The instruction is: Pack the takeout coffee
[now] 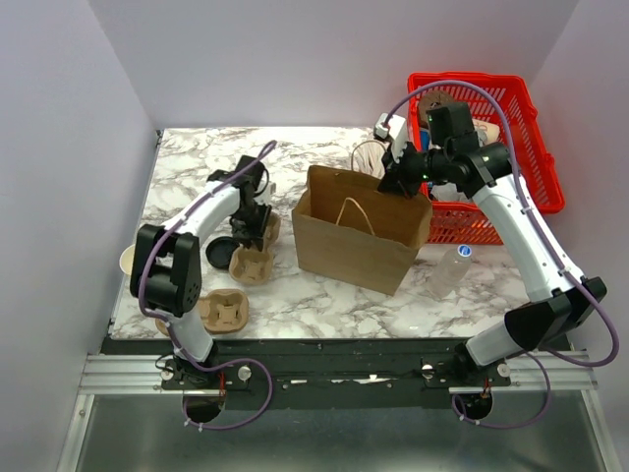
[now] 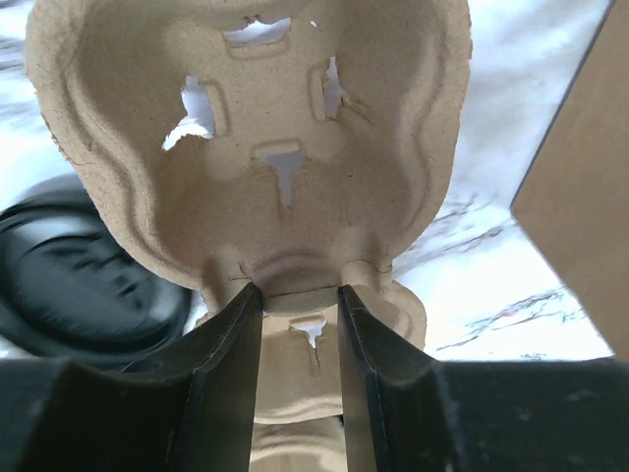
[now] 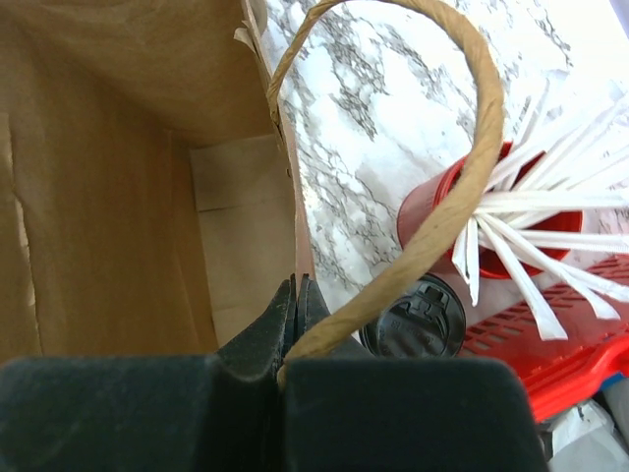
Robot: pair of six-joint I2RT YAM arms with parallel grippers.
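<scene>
left end effector (image 2: 300, 292) clamped on pulp carrier (image 2: 295, 147) centre ridge; right end effector (image 3: 295, 295) pinching paper bag (image 3: 118, 197) rim; takeout coffee (image 3: 415, 320) upright on worktop (image 3: 373, 98), just outside bag, beside red cup (image 3: 432, 208)

Two arms logged: left arm (image 1: 201, 218) and right arm (image 1: 521, 226), long links shelled in white, joints and elbows cased in black. Black housings are rounded, cylinder-like. Black bases (image 1: 192, 369) are bolted to a silver rail (image 1: 108, 374) along the counter's near edge. A purple cable (image 1: 141, 280) is looped along the left arm; another purple cable (image 1: 462, 85) is run over the right. A small white block (image 1: 383, 125) is fitted at the right wrist. Left gripper (image 2: 300, 293) and right gripper (image 3: 295, 295): matte black, fingers (image 2: 228, 374) wedge-shaped, tapered to thin tips; mounts blurred.
</scene>
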